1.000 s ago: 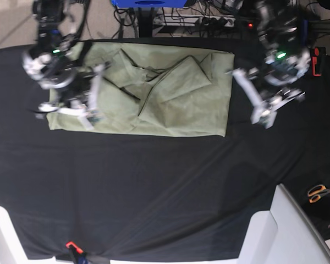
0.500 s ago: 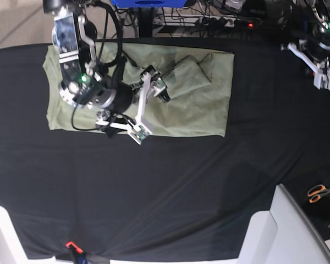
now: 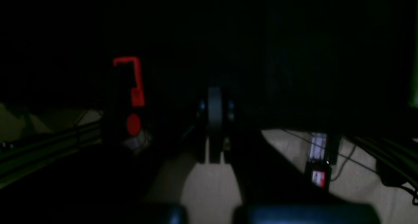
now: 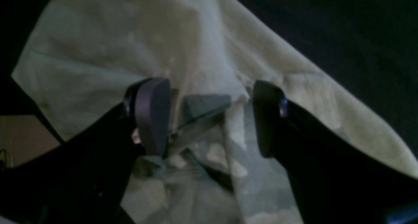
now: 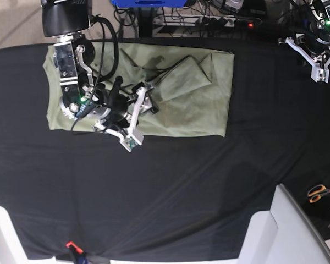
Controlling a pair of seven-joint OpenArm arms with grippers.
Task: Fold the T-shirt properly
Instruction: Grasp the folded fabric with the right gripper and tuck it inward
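The black table cloth (image 5: pixel 170 192) covered the whole work surface, and the T-shirt (image 5: pixel 198 110) lay on its far half as a broad rectangle. Directly under the right gripper (image 5: pixel 135 115) the shirt's middle was rumpled, with a loose flap bunched diagonally across it, while the hem edge on the gripper's near side ran fairly straight. By the look of it the sides had been brought in, so the first folds seemed done; the crumpled centre wanted smoothing and the lengthwise fold was yet to be made.

The right gripper hung just above the cloth with its jaws parted, a ridge of fabric lying between the fingertips (image 4: pixel 152 114) but not pinched; it held nothing. The left gripper (image 5: pixel 318 60) was well off the shirt, over the cloth near the table's far corner, its jaws closed together and empty as far as the dark wrist view showed.

Past the table's far edge, cables and a power strip (image 5: pixel 217 22) cluttered the floor. White panels (image 5: pixel 297 231) stood at the near corners, and orange-handled scissors (image 5: pixel 319 192) lay beside one of them.
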